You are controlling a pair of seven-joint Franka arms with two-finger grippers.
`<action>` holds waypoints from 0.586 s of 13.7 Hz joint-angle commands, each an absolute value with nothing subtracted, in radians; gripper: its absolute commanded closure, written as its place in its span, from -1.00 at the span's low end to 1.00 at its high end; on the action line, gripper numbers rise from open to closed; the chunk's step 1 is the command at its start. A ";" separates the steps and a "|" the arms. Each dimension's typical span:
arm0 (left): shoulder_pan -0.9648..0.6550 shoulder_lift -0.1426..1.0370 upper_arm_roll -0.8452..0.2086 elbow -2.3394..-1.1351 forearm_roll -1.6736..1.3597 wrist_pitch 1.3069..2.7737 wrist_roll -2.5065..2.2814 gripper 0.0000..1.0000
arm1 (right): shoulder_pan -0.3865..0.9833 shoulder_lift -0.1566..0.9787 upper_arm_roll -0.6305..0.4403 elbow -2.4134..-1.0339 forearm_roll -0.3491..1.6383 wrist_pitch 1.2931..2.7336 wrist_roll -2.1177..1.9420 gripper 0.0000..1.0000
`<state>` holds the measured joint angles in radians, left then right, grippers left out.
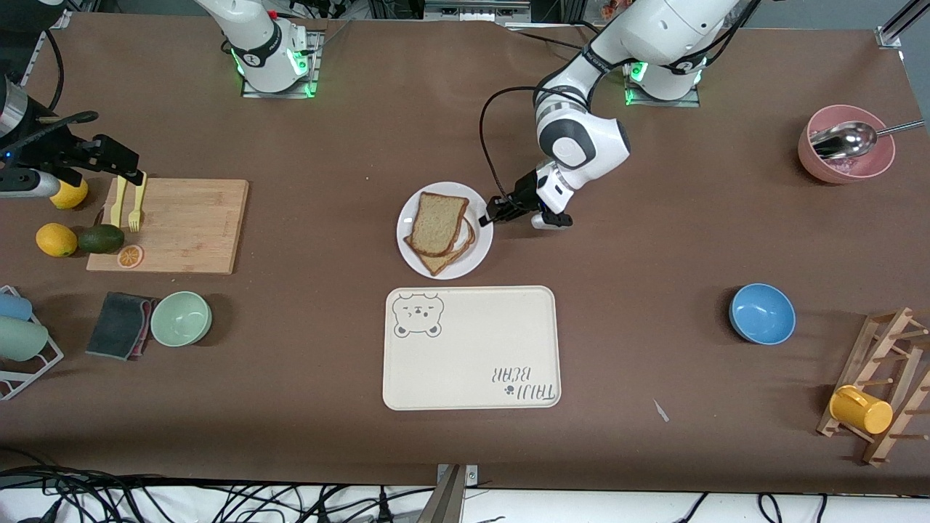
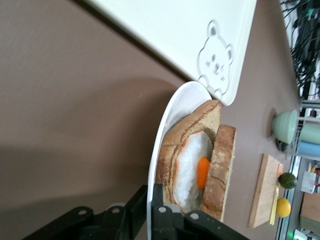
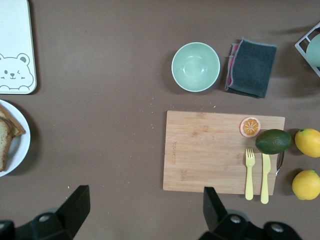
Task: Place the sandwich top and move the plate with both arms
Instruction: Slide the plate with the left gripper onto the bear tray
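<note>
While the sandwich top (image 1: 438, 221) lies on the stacked slices inside the plate (image 1: 409, 250), the left gripper (image 1: 488, 216) is clamped together on the plate rim at the plate's 3 o'clock edge in the front view. In the left wrist view the black fingers (image 2: 158, 216) pinch the white rim (image 2: 165, 120), and a fried egg (image 2: 194, 169) shows between the bread slices. The plate is held above table centre, at 12 o'clock from the bear-printed tray (image 1: 471, 363), just apart from it.

The right gripper (image 1: 109, 156) waits with its fingers spread apart, raised over the cutting board (image 1: 182, 225) at the right arm's end of the table. Its wrist view shows both fingers (image 3: 75, 207) wide, with the board, a yellow fork (image 3: 249, 172) and knife (image 3: 265, 177), an avocado (image 3: 273, 141), two lemons (image 3: 310, 142) and a green bowl (image 3: 195, 66) below.
</note>
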<state>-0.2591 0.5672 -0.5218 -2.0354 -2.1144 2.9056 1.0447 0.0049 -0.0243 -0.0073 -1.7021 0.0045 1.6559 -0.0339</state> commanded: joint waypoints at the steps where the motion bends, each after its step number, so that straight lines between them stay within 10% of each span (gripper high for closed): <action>1: -0.250 0.568 -0.528 -1.993 -2.163 2.911 1.069 1.00 | -0.003 -0.020 -0.003 -1.683 0.011 1.637 -0.037 -1.00; 8: -0.212 0.545 -0.531 -1.964 -2.169 2.861 1.069 1.00 | -0.003 -0.020 -0.003 -1.683 0.011 1.637 -0.037 -1.00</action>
<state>-0.2337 0.5684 -0.5212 -1.9828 -2.1184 2.8823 1.0446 0.0049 -0.0242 -0.0073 -1.7021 0.0045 1.6559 -0.0339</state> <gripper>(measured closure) 0.916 0.000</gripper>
